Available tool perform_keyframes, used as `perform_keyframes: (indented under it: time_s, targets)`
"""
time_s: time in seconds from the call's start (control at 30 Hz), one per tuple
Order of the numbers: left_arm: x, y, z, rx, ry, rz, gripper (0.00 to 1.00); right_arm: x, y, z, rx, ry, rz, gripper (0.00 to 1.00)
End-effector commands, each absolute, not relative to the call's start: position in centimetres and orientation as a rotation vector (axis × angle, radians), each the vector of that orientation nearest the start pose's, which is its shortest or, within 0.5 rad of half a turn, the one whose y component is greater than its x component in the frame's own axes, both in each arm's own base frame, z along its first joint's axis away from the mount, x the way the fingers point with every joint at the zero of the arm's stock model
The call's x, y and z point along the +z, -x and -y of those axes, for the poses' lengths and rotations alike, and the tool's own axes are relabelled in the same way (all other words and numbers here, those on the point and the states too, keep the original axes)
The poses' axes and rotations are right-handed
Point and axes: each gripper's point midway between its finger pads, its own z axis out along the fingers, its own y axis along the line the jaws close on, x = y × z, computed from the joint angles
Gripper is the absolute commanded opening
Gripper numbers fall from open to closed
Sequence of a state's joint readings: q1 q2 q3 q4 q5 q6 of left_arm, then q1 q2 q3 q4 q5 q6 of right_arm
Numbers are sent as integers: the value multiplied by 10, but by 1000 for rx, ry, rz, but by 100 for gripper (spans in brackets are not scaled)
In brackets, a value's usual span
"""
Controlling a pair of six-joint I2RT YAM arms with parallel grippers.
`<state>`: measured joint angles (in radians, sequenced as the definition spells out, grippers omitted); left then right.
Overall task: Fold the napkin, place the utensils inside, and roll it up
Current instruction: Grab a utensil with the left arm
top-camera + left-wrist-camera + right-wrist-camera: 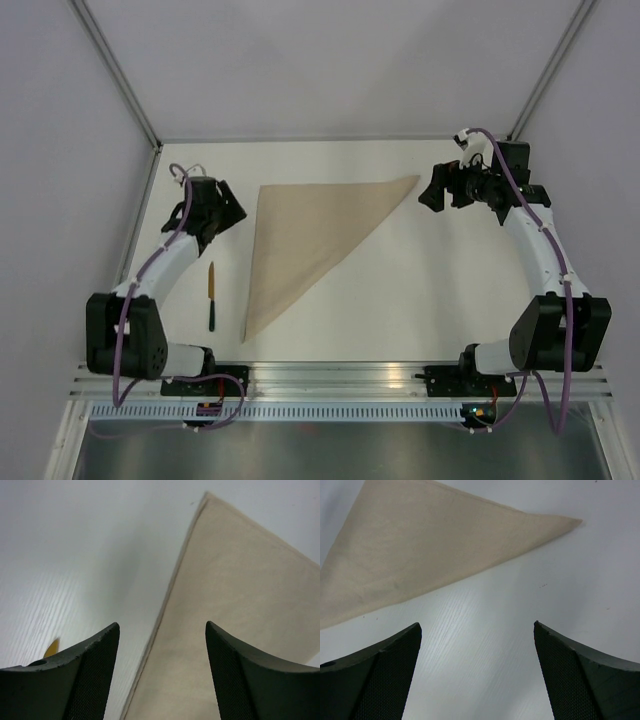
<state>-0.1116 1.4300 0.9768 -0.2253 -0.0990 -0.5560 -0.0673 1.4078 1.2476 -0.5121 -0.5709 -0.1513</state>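
Both arms reach forward, the left gripper [228, 210] spread wide by the folded triangular napkin's [310, 235] left edge, the right gripper [436, 190] spread near its far tip, both empty (the utensil [212, 295] lies left of the napkin, mostly hidden in the left wrist view).

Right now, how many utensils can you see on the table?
1. The utensil lies just left of the folded napkin, not touching it, with its orange end pointing away from the arm bases. Anything tucked under the cloth would be hidden.
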Motion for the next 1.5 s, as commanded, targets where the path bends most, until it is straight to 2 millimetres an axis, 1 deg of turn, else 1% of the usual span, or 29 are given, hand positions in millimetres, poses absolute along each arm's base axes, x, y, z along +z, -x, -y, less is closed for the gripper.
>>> perform_keyframes:
  time_s: [0.0, 0.03, 0.07, 0.1, 0.13, 0.17, 0.2, 0.23, 0.27, 0.3, 0.4, 0.5, 0.63, 0.67, 0.73, 0.93, 1.07, 1.2, 1.33, 1.47]
  targets:
    - [107, -336, 16, -83, 810, -2194, 74, 223, -370, -80, 617, 462, -2105, 98]
    - [91, -315, 10, -38, 861, -2223, 73, 224, -368, -82, 631, 468, -2101, 98]
    - [92, -304, 7, -35, 899, -2211, 71, 224, -365, -85, 650, 478, -2101, 98]
    - [89, -296, 8, -43, 952, -2206, 70, 225, -365, -86, 654, 481, -2097, 98]
    - [74, -274, 2, 19, 1007, -2251, 70, 227, -364, -86, 656, 482, -2090, 98]
    - [70, -264, -2, 45, 1058, -2250, 70, 228, -362, -87, 665, 489, -2087, 98]
    - [71, -255, -4, 49, 1125, -2225, 68, 229, -362, -88, 670, 491, -2085, 98]
    - [61, -239, -5, 76, 1161, -2256, 67, 229, -361, -89, 674, 497, -2081, 98]
    - [58, -230, -7, 91, 1192, -2254, 67, 229, -360, -89, 678, 498, -2081, 98]
    - [57, -223, -12, 112, 1250, -2212, 67, 226, -359, -89, 681, 499, -2084, 98]
    - [54, -211, -17, 152, 1287, -2200, 68, 219, -355, -91, 695, 510, -2095, 98]
    - [55, -205, -23, 234, 1280, -2240, 69, 211, -353, -91, 699, 516, -2108, 98]
    - [55, -211, -17, 252, 1216, -2337, 68, 205, -351, -92, 711, 514, -2118, 98]
    - [50, -209, -17, 276, 1204, -2377, 66, 204, -351, -92, 712, 513, -2118, 98]
    - [48, -211, -16, 286, 1173, -2413, 66, 203, -351, -92, 716, 513, -2120, 98]
    - [31, -209, -11, 330, 1124, -2536, 63, 203, -350, -92, 719, 509, -2124, 98]
    - [21, -211, -7, 319, 1110, -2578, 56, 201, -349, -93, 721, 513, -2129, 98]
    - [15, -215, -4, 306, 1107, -2598, 52, 199, -348, -92, 715, 514, -2137, 98]
    - [12, -221, -2, 298, 1098, -2608, 46, 196, -345, -91, 711, 514, -2147, 97]
    - [13, -231, -2, 300, 1076, -2612, 40, 194, -345, -89, 696, 517, -2151, 97]
